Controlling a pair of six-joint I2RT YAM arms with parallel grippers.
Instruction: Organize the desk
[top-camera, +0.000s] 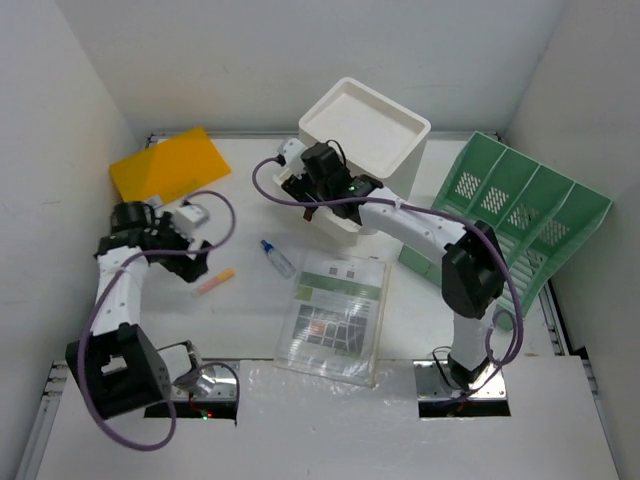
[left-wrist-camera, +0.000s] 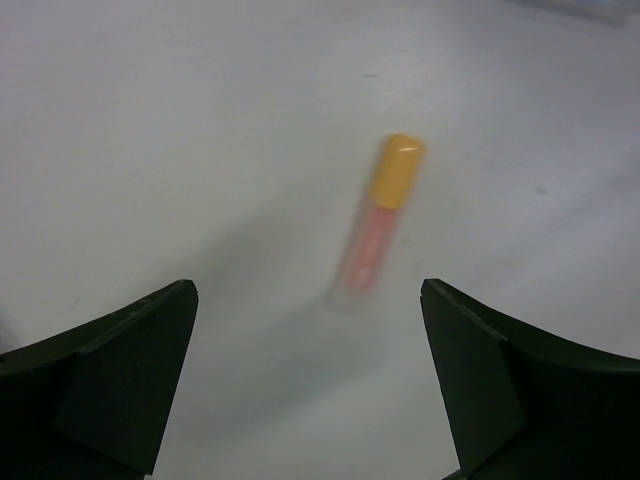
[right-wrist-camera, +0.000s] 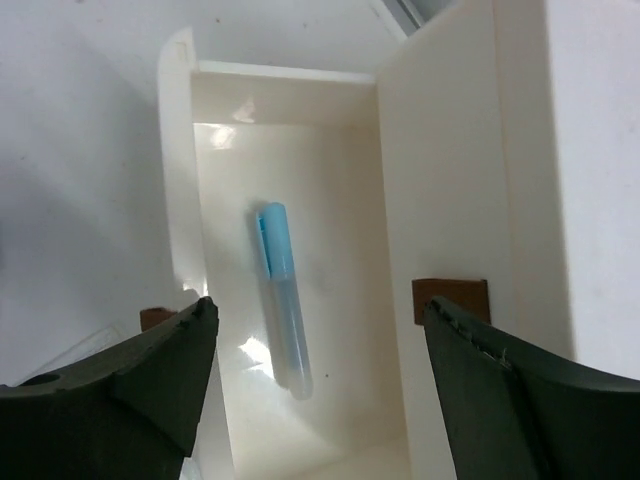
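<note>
Desk (top-camera: 250, 320), matte white and wide, spans the whole top view and carries everything else, with the drawer box (top-camera: 365, 125) standing near the middle of its far edge. Just to the right of the drawer box a green file rack (top-camera: 520, 215) leans with its slotted compartments facing up. In front of the drawer box, towards the arm bases, a printed booklet in a clear sleeve (top-camera: 335, 315) lies flat. Well to the left of the drawer box, at the far left corner, rests an orange folder (top-camera: 170, 165).

One drawer (right-wrist-camera: 340, 250) is pulled out of the front left of the drawer box. The right gripper (right-wrist-camera: 315, 310) hangs directly over it, fingers spread wide with nothing between them. A blue-capped tube (right-wrist-camera: 282, 300) lies lengthwise on the drawer floor, apart from both fingers.

The left gripper (left-wrist-camera: 310, 300) sits well to the left of the drawer box, low over the desk, its fingers also spread wide and holding nothing. An orange-capped tube (left-wrist-camera: 378, 225) lies on the bare surface ahead of the gap between them, touching neither finger. A small bottle with a blue cap (top-camera: 278, 258) lies in front of the drawer box, between the orange-capped tube and the booklet. A small white item (top-camera: 193, 212), too small to identify, sits just in front of the folder.
</note>
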